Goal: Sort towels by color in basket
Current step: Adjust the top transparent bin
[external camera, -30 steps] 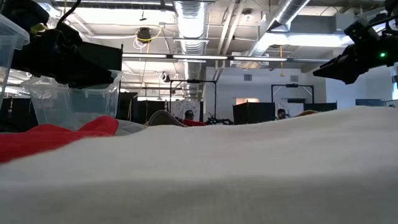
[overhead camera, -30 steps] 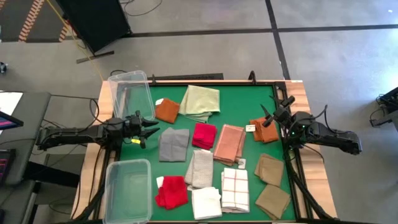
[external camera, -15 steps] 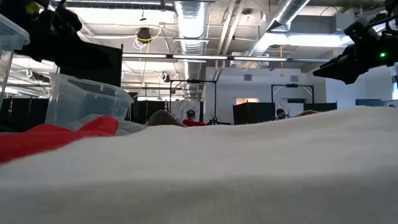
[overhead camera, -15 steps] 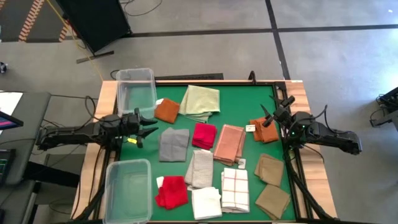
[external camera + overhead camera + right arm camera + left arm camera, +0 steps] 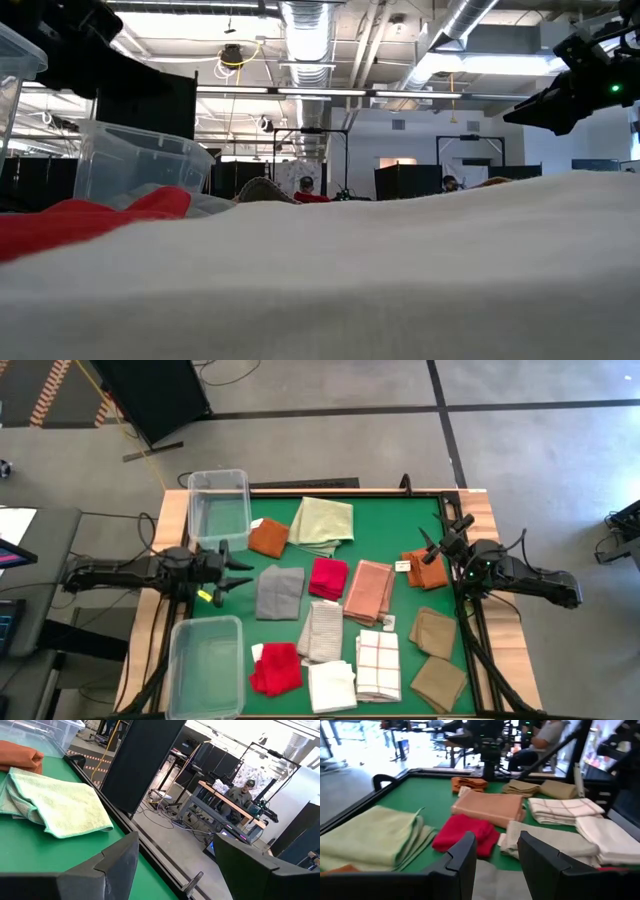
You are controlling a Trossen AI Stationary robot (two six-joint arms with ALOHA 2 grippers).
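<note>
Folded towels lie flat on the green mat: rust-orange (image 5: pixel 268 537), pale green (image 5: pixel 323 523), grey (image 5: pixel 279 591), red (image 5: pixel 328 577), salmon pink (image 5: pixel 368 590), a second rust-orange (image 5: pixel 426 571), a second red (image 5: pixel 275 668), white (image 5: pixel 332 685), white-checked (image 5: pixel 378 663) and two tan (image 5: pixel 433 630). My left gripper (image 5: pixel 242 571) (image 5: pixel 496 845) is open and empty at the mat's left edge, pointing at the grey towel. My right gripper (image 5: pixel 427 546) (image 5: pixel 175 855) is open and empty by the right-hand rust-orange towel.
Two clear plastic bins stand on the table's left strip, one at the far corner (image 5: pixel 218 505) and one at the near corner (image 5: pixel 205 665). A black frame (image 5: pixel 300 485) borders the mat. In the low view a white towel (image 5: pixel 400 280) fills the foreground. People sit in the room behind.
The far clear bin, tilted a second ago, has settled flat at the table's far left corner. My left arm has risen a little and shifted slightly toward the table's near side and away from the bin. The right arm has kept still.
</note>
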